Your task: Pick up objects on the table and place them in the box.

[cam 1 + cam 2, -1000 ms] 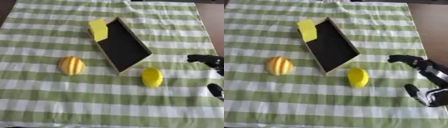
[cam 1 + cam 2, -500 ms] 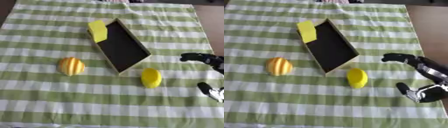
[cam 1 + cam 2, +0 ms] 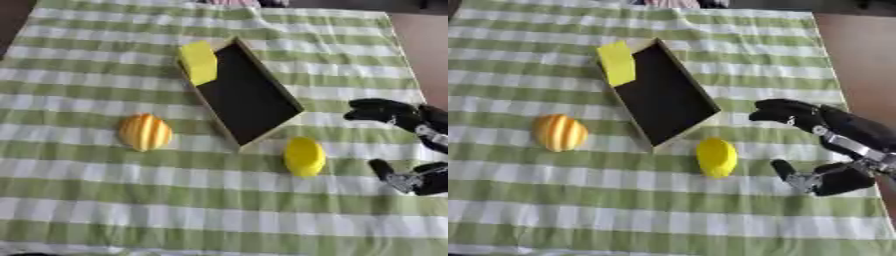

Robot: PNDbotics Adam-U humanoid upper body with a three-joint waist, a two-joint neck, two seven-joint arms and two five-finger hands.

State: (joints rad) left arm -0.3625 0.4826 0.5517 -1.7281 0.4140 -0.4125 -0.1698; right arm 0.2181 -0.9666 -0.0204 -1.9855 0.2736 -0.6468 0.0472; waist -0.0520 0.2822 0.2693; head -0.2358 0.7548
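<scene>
A black-lined wooden box lies askew near the table's middle. A yellow block leans at the box's far left end. A yellow cylinder stands on the cloth just off the box's near corner. An orange ribbed croissant sits to the left of the box. My right hand comes in from the right, open, with its fingers spread above and its thumb below, a short way right of the cylinder and holding nothing. No left hand shows in either view.
A green and white checked cloth covers the table. The brown table edge runs along the right side, past the cloth.
My right hand has moved left, closer to the cylinder, and stays open. The whole picture has shifted slightly, so the camera moved. The cylinder, croissant, block and box rest where they were.
</scene>
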